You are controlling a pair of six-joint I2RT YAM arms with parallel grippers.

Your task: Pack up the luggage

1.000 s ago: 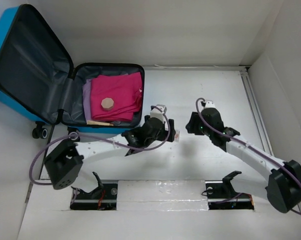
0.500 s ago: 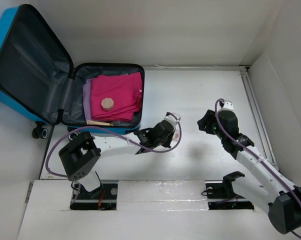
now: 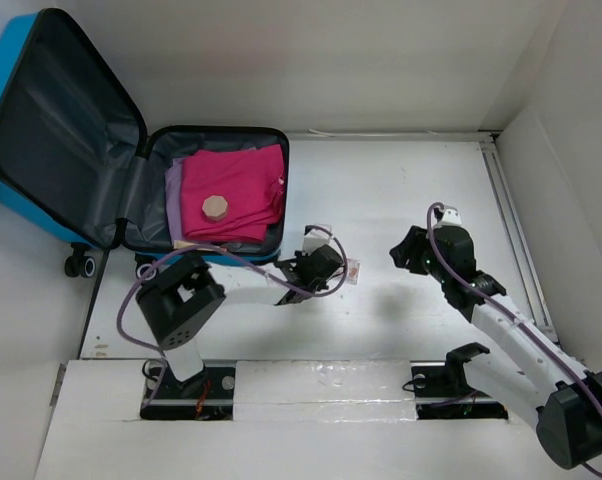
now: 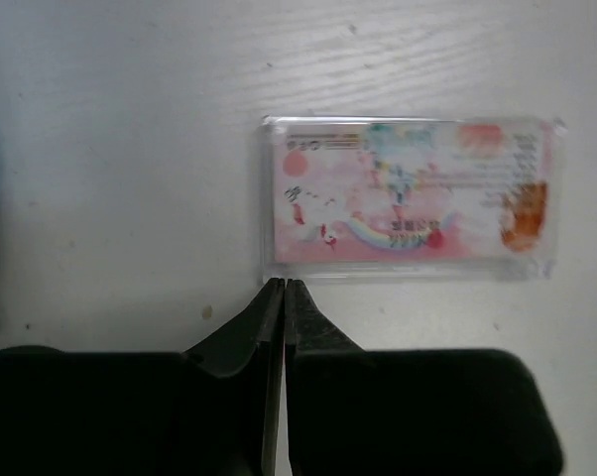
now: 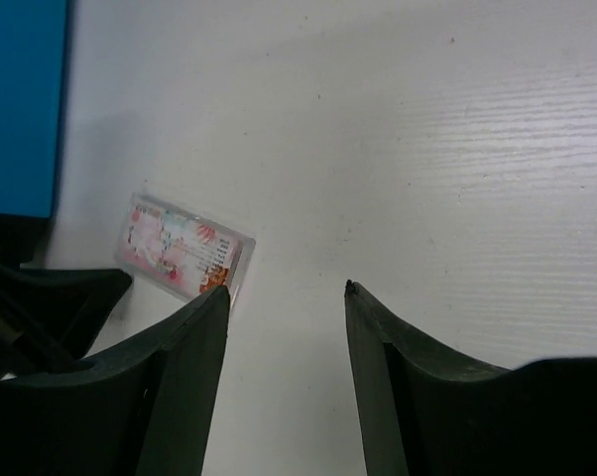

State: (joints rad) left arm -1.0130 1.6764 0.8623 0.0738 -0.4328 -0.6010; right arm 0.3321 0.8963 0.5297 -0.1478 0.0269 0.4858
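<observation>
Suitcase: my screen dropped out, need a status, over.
Left gripper shut, empty, tips at edge of card. Right gripper open, empty, hovering. Suitcase open, pink cloth inside. Nothing seen in the way.

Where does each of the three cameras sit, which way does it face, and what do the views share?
Top external: overhead behind the arms, looking down; both arms, open luggage far left.
Left wrist: looks down at the table; shut left gripper at the edge of a pink card.
Right wrist: looks across the table toward the luggage; open right gripper.
Shared: all views show the card.
</observation>
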